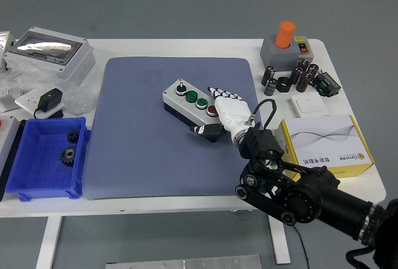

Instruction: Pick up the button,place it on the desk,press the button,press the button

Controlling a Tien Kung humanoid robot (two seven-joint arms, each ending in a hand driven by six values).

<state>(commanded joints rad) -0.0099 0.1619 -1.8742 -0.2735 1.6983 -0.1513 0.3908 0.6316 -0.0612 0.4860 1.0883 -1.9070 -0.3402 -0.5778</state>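
A grey button box lies flat on the blue-grey mat, with a black knob, two green buttons and a red button in a row on its top. My right hand reaches in from the lower right and is at the box's right end, palm down, fingers stretched flat just beside the red button, thumb against the box's front corner. It holds nothing. My left arm is out of sight.
A blue bin with gears sits at the left, a grey lidded box and black adapter behind it. At the right are an orange-capped grey block, black cylinders and a yellow-white carton.
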